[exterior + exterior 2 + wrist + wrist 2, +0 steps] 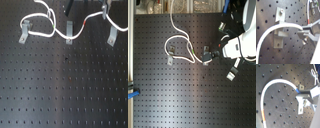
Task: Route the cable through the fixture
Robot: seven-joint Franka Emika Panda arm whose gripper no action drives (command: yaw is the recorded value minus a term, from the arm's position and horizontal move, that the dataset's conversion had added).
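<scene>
1. The white cable point(47, 31) is lying on the black perforated desk point(60, 90), coming in from the far edge, looping around, and running across the row of three metal clips in both exterior views.
2. Toward the first exterior view's left, the cable is passing at the first clip point(23, 34); it looks threaded there, though the blur is leaving this uncertain.
3. At the middle clip point(69, 34) the cable is dipping to the bracket and appears to be resting in or against it, then rising toward the gripper point(217, 52).
4. The jaws are pinching the cable; in the first wrist view the cable point(286, 26) is ending at the dark fingertips point(304, 31), just beside a bracket point(279, 25).
5. The third clip point(113, 34), toward the first exterior view's right, is standing without cable in it as far as can be told.
6. By this judgement the routing is partly done: seating at the middle clip and threading the last clip are remaining.
</scene>
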